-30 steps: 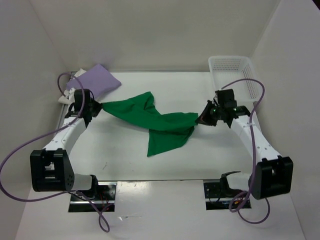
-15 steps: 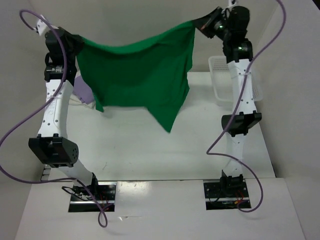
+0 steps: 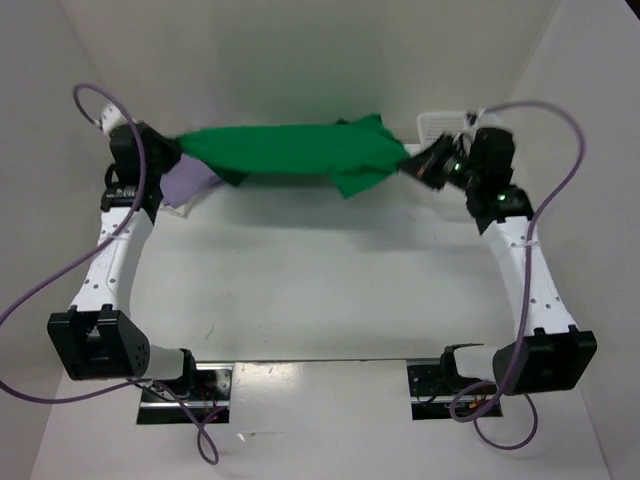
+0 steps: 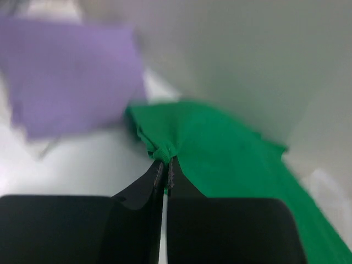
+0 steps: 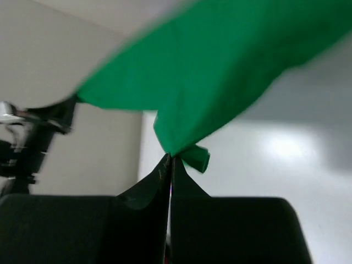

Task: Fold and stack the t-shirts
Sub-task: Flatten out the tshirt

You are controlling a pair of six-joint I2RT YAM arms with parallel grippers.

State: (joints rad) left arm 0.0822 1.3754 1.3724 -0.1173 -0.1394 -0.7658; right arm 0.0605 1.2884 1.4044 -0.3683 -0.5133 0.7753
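Lowering after high lift: left gripper (image 4: 165, 165), right gripper (image 5: 169, 158) each clamped on edge of green t-shirt (image 3: 290, 150), now stretched low across upper centre (hung tall moment ago). Not yet spread for folding. Lilac t-shirt (image 3: 185, 187) lies upper left.

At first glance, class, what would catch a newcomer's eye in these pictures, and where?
A bright green t-shirt is stretched across the far side of the table, pinched at its ends by the left fingers and right fingers. A lilac t-shirt lies by its left end; a white basket stands at far right.
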